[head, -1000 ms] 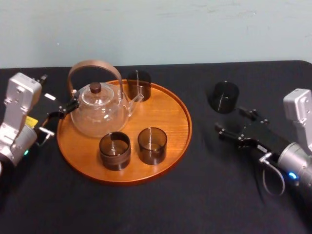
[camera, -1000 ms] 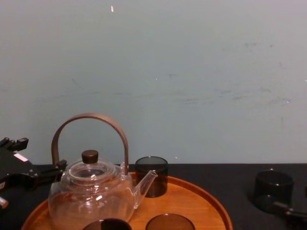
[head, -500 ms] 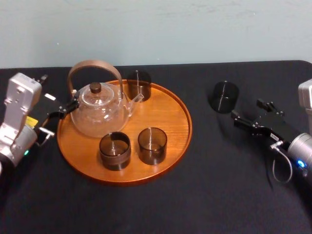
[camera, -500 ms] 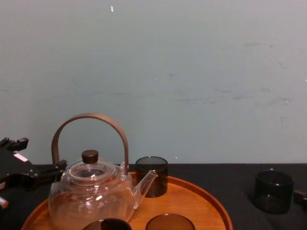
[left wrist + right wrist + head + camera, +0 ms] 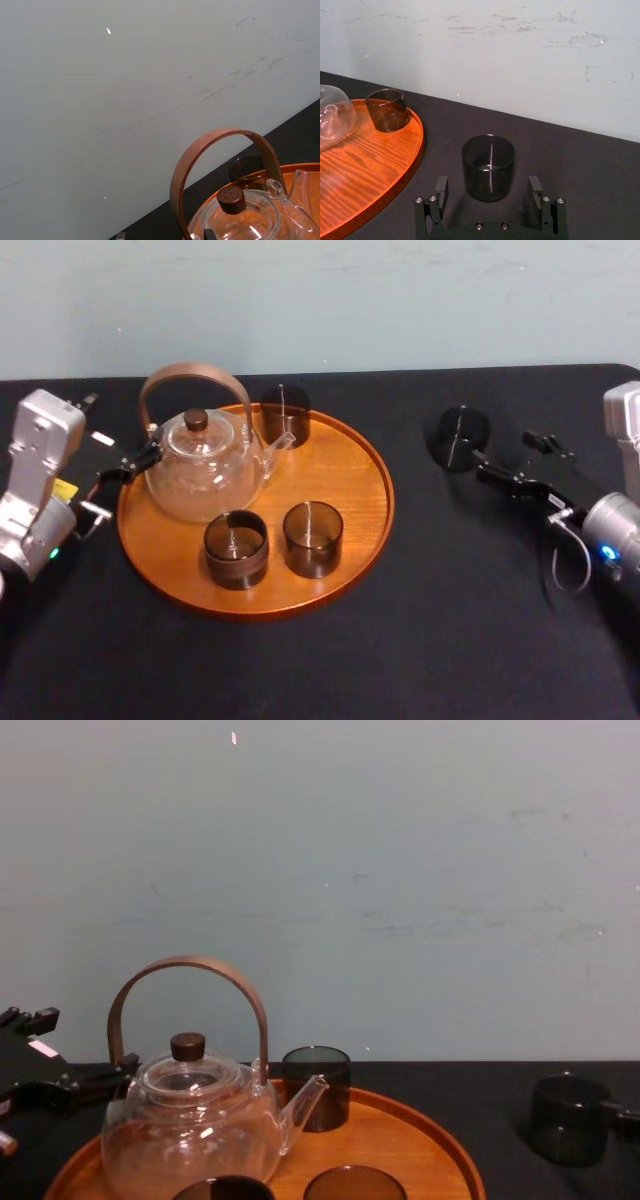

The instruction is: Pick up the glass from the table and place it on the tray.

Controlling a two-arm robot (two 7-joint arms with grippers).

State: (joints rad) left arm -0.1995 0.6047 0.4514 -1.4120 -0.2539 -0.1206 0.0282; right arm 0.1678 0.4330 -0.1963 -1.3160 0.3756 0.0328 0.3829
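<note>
A dark smoky glass [image 5: 462,438] stands upright on the black table [image 5: 440,620], to the right of the round orange-brown tray [image 5: 381,502]. My right gripper [image 5: 511,460] is open just to the right of it. In the right wrist view the glass [image 5: 488,167] stands in the gap of the right gripper [image 5: 488,184], whose fingers [image 5: 440,192] do not touch it. The chest view shows the glass [image 5: 570,1118] at the far right. My left gripper [image 5: 118,485] rests open at the tray's left edge, beside the teapot.
On the tray stand a glass teapot [image 5: 205,468] with a brown arched handle and three more dark glasses: one at the back [image 5: 285,415] and two at the front [image 5: 236,549], [image 5: 312,538]. The tray's far right part [image 5: 345,465] is bare. A pale wall rises behind the table.
My right gripper has moved forward and right, beside the glass, and its fingers now flank it. The glass, the tray and the left arm have not moved.
</note>
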